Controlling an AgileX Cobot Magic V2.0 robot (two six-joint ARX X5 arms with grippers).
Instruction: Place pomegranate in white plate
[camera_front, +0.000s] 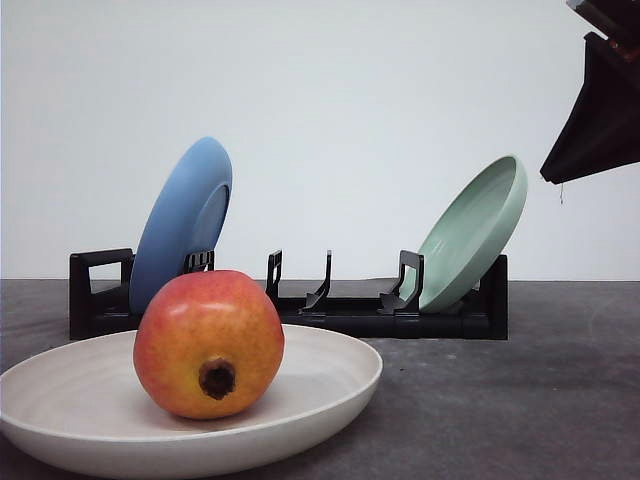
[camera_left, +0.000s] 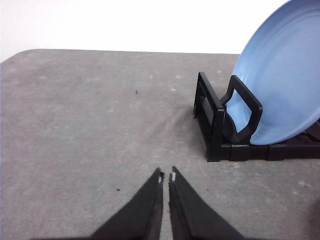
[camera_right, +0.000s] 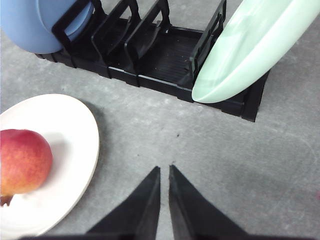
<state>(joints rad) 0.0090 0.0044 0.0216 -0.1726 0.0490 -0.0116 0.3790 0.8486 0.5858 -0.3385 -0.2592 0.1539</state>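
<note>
Since the pomegranate (camera_front: 209, 343) is seen resting inside the white plate (camera_front: 330, 385), calyx toward the front camera and nothing gripping it, the placement is judged complete. It is set near the plate's middle, well inside the raised rim, so rolling off seems unlikely. Behind it, the blue plate (camera_front: 183, 222) and the green plate (camera_front: 475, 230) are propped tilted in the black rack (camera_front: 350, 315). The left gripper (camera_left: 166, 176) and the right gripper (camera_right: 164, 170) are held over bare table (camera_right: 240, 165), fingers pressed together, holding nothing.

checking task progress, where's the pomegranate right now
Front view: the pomegranate sits in the white plate at near left, in front of the blue plate.
</note>
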